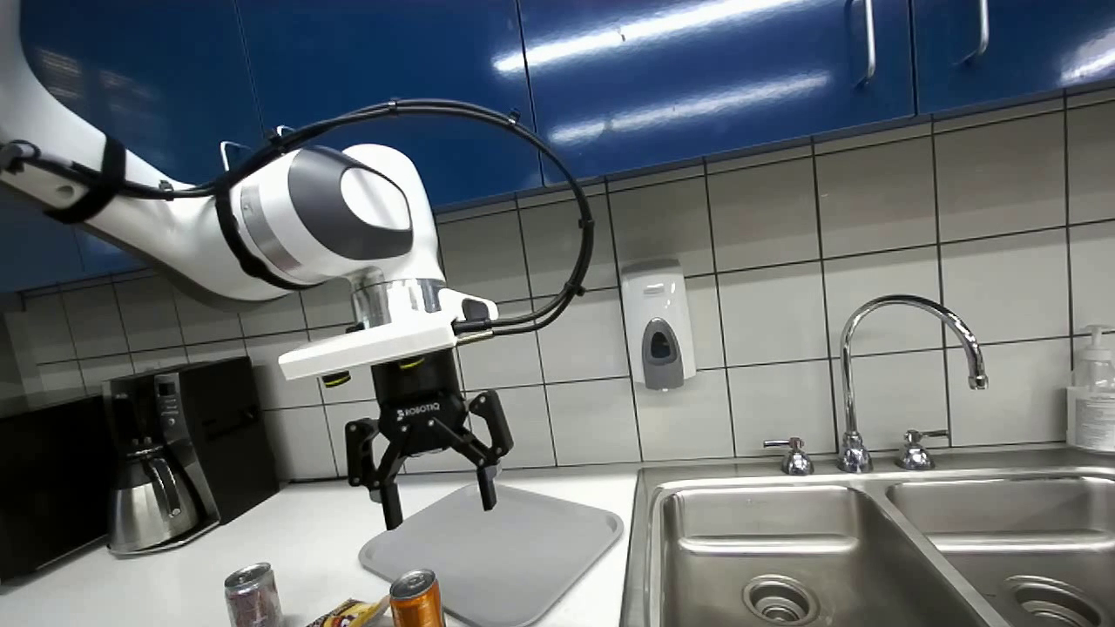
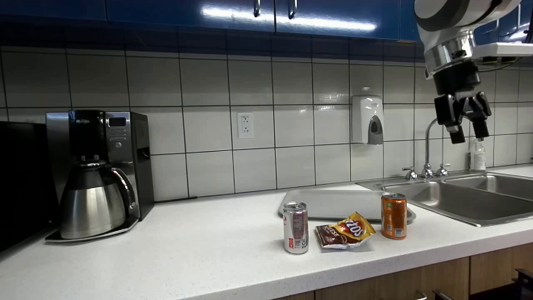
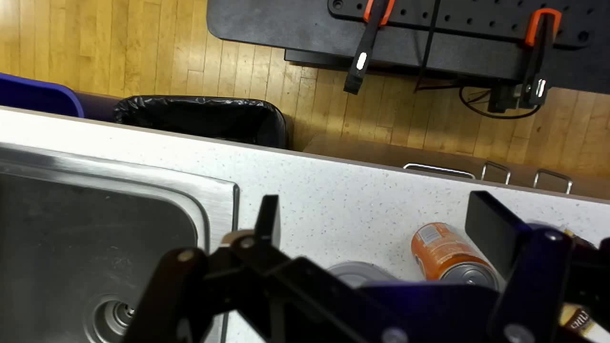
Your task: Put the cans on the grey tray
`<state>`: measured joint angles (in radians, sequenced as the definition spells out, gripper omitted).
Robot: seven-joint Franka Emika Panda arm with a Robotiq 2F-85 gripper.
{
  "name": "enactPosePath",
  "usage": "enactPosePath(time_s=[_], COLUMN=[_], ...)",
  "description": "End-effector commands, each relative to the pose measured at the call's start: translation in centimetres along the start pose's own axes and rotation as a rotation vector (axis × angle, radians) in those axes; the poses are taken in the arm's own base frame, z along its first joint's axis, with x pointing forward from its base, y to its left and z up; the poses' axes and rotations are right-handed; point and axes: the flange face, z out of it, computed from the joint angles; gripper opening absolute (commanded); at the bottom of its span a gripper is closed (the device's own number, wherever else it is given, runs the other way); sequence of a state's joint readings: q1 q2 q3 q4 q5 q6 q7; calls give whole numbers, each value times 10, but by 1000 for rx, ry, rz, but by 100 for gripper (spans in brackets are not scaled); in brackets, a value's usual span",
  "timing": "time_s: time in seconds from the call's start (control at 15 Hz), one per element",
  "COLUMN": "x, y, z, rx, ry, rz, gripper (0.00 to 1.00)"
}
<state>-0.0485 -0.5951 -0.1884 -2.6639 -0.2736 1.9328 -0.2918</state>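
Note:
The orange can [image 1: 416,601] with a silver top stands upright on the counter, in front of the grey tray [image 1: 514,549]. In an exterior view the orange can [image 2: 394,216] overlaps the tray's [image 2: 333,202] near right part. The silver-grey can [image 2: 296,229] stands upright to its left; it also shows at the bottom of an exterior view [image 1: 254,596]. No can shows on the tray. My gripper [image 1: 439,505] is open and empty, high above the counter. In the wrist view the orange can [image 3: 448,252] appears beside the right finger of the gripper [image 3: 374,214]; the silver-grey can cannot be made out.
A snack bag [image 2: 347,232] lies between the cans. A coffee maker with a steel pot [image 2: 100,175] stands at the left. A steel sink [image 1: 758,540] with a tall faucet [image 1: 849,383] is right of the tray. A soap dispenser [image 1: 658,326] hangs on the wall.

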Motion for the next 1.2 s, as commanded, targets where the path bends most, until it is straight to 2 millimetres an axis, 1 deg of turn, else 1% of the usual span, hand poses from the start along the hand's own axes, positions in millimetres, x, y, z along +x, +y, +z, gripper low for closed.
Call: enactPosePath(time_s=[0.0,0.33,0.67,1.13], x=[8,22,37,59], y=[-21,-49,-73,-94], z=[12,28,51,78], rx=[4,-7,-26,-21], ry=[24,33,32,35], rz=[-42,-118,-184,-223], gripper=[100,100,100,100])
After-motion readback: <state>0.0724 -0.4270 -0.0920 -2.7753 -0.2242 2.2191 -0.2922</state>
